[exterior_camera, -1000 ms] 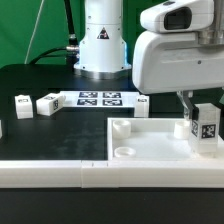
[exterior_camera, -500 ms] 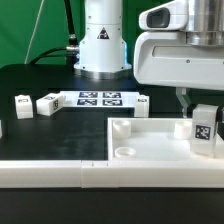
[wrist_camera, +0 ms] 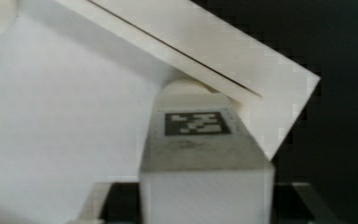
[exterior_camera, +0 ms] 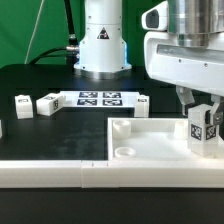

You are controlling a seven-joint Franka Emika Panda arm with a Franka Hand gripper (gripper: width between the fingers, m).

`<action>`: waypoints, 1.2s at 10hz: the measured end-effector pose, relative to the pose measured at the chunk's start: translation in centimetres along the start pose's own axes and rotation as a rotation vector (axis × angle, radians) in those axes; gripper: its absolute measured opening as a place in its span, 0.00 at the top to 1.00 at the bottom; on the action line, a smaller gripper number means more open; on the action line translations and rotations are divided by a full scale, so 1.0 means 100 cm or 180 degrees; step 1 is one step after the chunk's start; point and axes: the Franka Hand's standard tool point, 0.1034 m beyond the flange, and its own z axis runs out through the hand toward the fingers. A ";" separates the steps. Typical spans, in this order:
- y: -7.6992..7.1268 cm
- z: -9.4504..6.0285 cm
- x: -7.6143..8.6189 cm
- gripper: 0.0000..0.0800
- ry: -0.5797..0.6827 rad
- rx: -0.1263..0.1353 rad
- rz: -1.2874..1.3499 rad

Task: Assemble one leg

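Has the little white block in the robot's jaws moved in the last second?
Yes. The block twisted in place: its tag swung toward the exterior view's left, over the same corner of the panel.

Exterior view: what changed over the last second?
The gripper, shut on the leg, twisted about its vertical axis, turning the leg so its tag faces more toward the exterior view's left, at a corner of the square part. Nothing was let go. The loose legs, marker board and square part stayed put.

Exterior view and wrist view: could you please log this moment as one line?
end effector: shut on leg | leg: upright at corner of square part, exterior view's right
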 end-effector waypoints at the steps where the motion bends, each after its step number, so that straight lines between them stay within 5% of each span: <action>1: 0.000 0.000 0.000 0.64 -0.0004 0.0000 0.0197; 3: 0.000 0.000 0.000 0.64 -0.0005 -0.0002 0.0168; 5: 0.000 0.001 -0.003 0.27 -0.0012 -0.0009 -0.0025; 6: 0.000 0.001 -0.004 0.21 -0.0023 -0.0022 -0.0175; 12: -0.004 -0.001 -0.009 0.19 -0.0037 -0.0177 -0.2755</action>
